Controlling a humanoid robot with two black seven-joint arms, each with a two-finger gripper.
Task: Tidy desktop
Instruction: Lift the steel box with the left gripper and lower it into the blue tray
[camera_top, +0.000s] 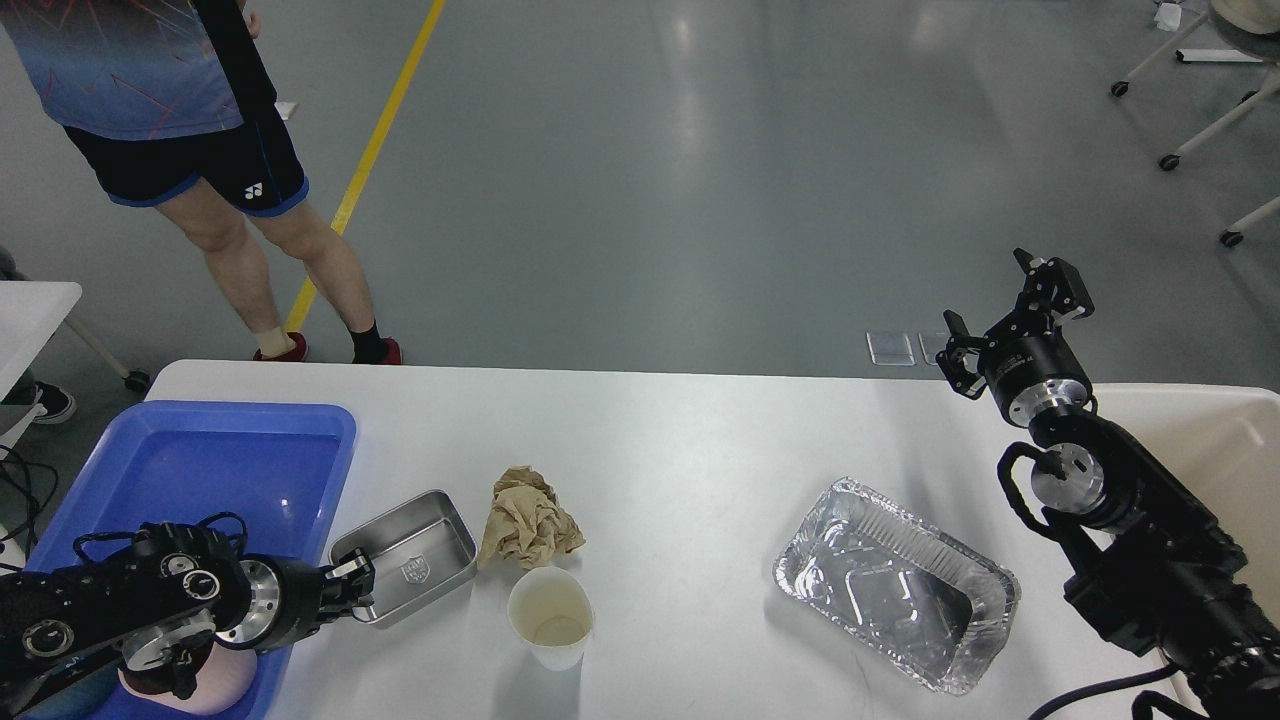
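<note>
The desktop (690, 450) is a wide white table. On it lie a shallow steel tray (410, 552), a crumpled brown paper (527, 520), a white paper cup (549, 612) and an empty foil tray (895, 585). My left gripper (354, 587) is low at the steel tray's near-left rim, its dark fingers closed on the rim. My right gripper (1000, 298) is open and empty, raised above the table's far right edge.
A blue plastic tub (200, 470) stands at the table's left end, with a pinkish object (225, 685) under my left arm. A beige bin (1235, 440) stands at the right. A person (200, 150) stands behind the far left corner.
</note>
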